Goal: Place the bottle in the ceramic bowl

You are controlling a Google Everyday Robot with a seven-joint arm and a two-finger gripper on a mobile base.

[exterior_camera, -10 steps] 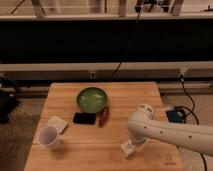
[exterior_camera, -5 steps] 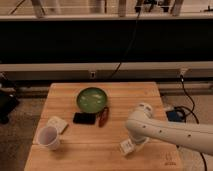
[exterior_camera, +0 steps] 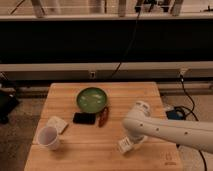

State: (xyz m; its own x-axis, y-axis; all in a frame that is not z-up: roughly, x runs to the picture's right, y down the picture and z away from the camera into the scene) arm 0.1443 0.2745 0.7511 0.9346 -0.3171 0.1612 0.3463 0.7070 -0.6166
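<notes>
Probably light, slick plastic, the bottle (exterior_camera: 123, 145) is best held mid-body. The gripper (exterior_camera: 132, 142) hangs right at it. Open or closed, I cannot tell.

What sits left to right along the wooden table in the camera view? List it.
White cup → black flat rectangle → dark red elongated object → gripper, low over the front right of the wooden table.

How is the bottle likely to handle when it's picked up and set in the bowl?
The bottle, at the gripper near the front of the table, looks small and plastic: probably light, fairly stiff. If round-bodied, a nudge might roll it. The bowl looks glossy and shallow, so the bottle may slide there.
</notes>
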